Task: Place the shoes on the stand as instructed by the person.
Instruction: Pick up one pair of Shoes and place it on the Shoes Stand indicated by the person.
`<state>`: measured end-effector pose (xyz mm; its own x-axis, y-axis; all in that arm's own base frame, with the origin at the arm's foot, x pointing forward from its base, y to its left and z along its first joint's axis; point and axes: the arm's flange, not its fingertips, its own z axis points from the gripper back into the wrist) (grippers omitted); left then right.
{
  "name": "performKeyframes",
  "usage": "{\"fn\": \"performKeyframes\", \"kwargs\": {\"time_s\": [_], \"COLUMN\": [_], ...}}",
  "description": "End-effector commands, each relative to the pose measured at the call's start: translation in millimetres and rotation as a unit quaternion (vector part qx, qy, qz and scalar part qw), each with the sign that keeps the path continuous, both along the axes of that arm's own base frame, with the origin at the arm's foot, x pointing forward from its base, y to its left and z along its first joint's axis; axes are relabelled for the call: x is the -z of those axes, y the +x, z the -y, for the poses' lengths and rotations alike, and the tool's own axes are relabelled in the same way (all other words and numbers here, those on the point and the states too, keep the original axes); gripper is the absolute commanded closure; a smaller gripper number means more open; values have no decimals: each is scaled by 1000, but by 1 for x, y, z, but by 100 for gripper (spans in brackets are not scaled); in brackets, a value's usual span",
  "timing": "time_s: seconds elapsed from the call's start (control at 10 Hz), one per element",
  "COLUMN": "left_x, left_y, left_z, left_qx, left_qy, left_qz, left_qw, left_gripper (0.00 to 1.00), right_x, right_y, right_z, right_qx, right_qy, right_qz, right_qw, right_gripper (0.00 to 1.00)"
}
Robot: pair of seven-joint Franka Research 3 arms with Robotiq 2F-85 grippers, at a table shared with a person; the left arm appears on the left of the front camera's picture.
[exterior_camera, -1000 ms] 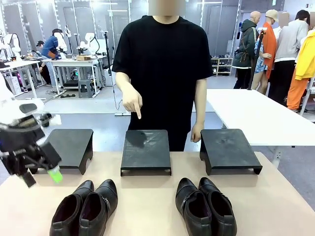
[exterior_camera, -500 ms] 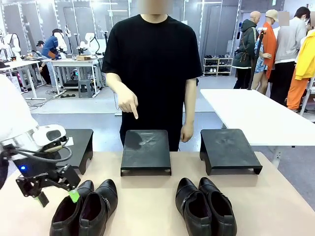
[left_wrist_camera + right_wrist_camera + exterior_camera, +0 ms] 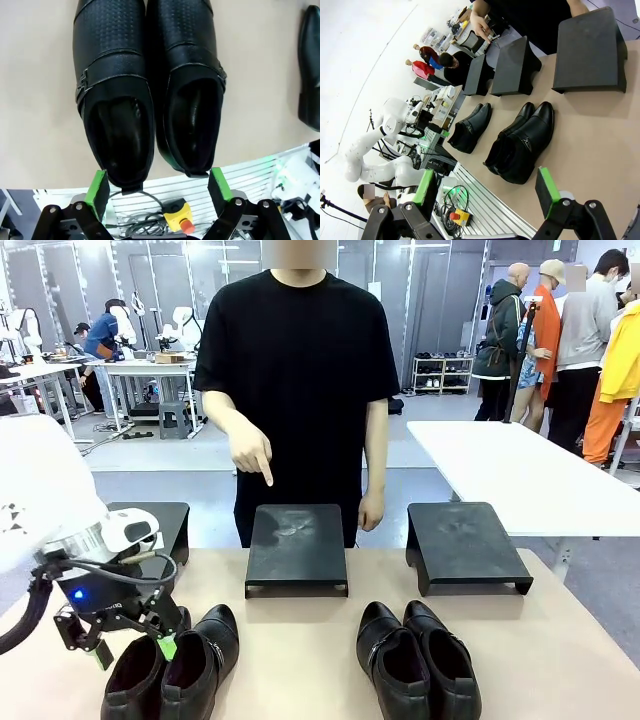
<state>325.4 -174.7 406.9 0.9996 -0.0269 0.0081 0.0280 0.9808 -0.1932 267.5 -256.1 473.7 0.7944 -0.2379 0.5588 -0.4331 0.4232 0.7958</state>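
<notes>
Left gripper stood wide open and empty, its pads spread at the heels of the left pair of shoes on the table. The person's hand pointed down at the middle stand. The right pair of shoes sat untouched. Right gripper hung open, holding nothing.

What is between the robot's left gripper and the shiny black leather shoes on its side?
Nothing visible. The open left gripper sits right at the heels of the left pair of glossy black leather shoes.
</notes>
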Motion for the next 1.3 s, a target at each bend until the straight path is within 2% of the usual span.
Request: {"fn": "performKeyframes", "kwargs": {"time_s": [0.0, 0.6, 0.8, 0.9, 1.1, 1.2], "left_x": [27, 62, 76, 80, 85, 83], "left_y": [-15, -7, -7, -6, -8, -12], "left_z": [8, 25, 27, 28, 28, 29], "left_qx": [-5, -29, -35, -37, -34, -30], "left_qy": [18, 57, 69, 75, 80, 80], "left_qz": [25, 44, 38, 41, 45, 46], "left_qw": [1000, 997, 996, 996, 995, 995], "left_gripper": [0, 0, 0, 15, 75, 100], "right_x": [-1, -1, -1, -1, -1, -1], "right_y": [-2, -2, -2, -2, -2, -2], "right_z": [0, 0, 0, 0, 0, 0], "right_qx": [-4, -4, -4, -4, -4, -4], "right_qy": [0, 0, 0, 0, 0, 0], "right_qz": [5, 5, 5, 5, 5, 5], "right_qw": [1000, 1000, 1000, 1000, 1000, 1000], "right_gripper": [0, 0, 0, 0, 0, 0]}}
